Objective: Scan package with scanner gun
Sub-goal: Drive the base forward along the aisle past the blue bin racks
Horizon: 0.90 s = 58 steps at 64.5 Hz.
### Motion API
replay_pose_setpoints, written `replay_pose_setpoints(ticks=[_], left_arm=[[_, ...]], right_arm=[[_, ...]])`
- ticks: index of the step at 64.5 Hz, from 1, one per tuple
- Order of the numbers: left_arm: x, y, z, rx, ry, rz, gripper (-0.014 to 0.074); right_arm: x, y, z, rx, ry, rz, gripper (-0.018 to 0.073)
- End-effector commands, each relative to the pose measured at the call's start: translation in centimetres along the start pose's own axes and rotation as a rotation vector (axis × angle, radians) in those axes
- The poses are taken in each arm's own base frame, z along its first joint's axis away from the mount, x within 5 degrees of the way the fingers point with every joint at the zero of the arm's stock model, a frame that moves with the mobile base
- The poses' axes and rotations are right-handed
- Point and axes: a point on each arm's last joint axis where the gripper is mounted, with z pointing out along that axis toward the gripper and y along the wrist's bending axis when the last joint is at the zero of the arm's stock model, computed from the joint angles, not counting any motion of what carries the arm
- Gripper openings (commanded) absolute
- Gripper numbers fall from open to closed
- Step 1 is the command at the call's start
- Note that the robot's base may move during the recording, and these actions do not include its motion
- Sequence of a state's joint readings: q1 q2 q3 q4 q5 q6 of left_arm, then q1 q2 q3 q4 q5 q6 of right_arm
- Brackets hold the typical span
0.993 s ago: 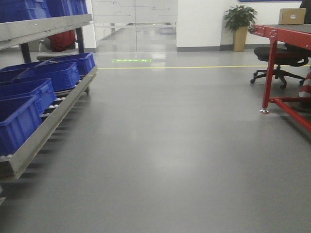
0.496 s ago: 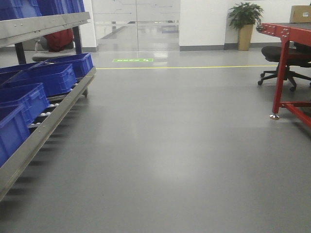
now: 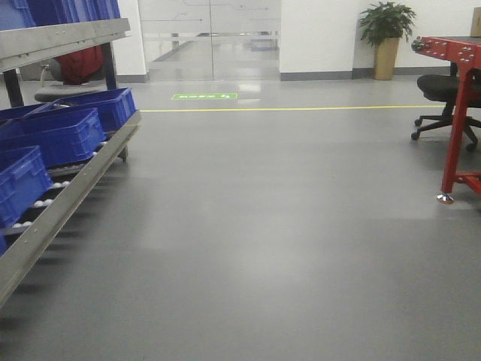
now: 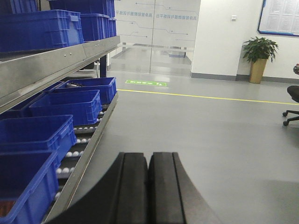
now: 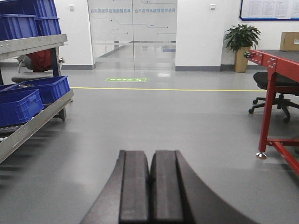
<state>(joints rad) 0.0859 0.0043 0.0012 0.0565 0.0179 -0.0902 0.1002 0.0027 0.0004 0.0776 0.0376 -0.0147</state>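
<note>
The scanner gun is out of view. Far off, a tan cardboard box (image 5: 289,41) stands on the red table (image 5: 275,58); from here I cannot tell whether it is the package. My left gripper (image 4: 148,155) is shut with its black pads pressed together and nothing between them, pointing over the grey floor beside the rack. My right gripper (image 5: 150,153) is also shut and empty, aimed along the open floor toward the glass doors (image 5: 133,32).
A metal roller rack (image 3: 68,192) with several blue bins (image 3: 56,135) runs along the left. The red table frame (image 3: 458,113) and a black office chair (image 3: 443,94) stand on the right. A potted plant (image 3: 387,34) is at the back wall, behind a yellow floor line (image 3: 285,109).
The front view has advanced over the floor: the rack has slid off to the left, the red table and chair to the right, and the yellow line sits lower in the frame.
</note>
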Motion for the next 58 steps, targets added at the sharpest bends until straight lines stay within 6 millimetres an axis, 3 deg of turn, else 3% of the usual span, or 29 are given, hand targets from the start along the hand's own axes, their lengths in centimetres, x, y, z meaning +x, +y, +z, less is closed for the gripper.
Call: replay_pose_setpoints(ticks=[1, 58], left_arm=[[-0.23, -0.03, -0.04, 0.005, -0.023, -0.002, -0.0101], [-0.23, -0.03, -0.04, 0.005, -0.023, -0.002, -0.0101]], right_arm=[[-0.18, 0.0, -0.03, 0.0, -0.019, -0.011, -0.0168], [-0.18, 0.0, -0.03, 0.0, -0.019, -0.011, -0.0168]])
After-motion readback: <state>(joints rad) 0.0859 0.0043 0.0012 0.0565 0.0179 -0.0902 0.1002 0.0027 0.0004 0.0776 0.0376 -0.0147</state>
